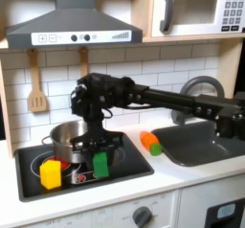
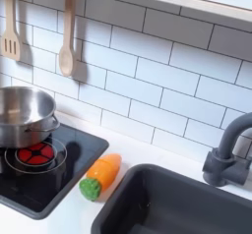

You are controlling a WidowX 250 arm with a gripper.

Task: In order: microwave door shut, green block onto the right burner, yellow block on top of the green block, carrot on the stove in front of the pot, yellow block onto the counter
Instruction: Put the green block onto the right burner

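In the first exterior view the microwave [image 1: 196, 10] sat high at the right with its door closed, and the black arm reached from the right across the sink [image 1: 206, 141] to the glossy stove [image 1: 134, 162]. Its jaws [image 1: 99, 148] were around the upright green block [image 1: 100, 164]; I cannot tell how far apart they stood. The steel pot [image 1: 65, 138] stood behind, the yellow block [image 1: 51, 174] at the stove's front left, and the carrot [image 1: 151, 143] lay on the tabletop [image 1: 187, 171] between stove and sink.
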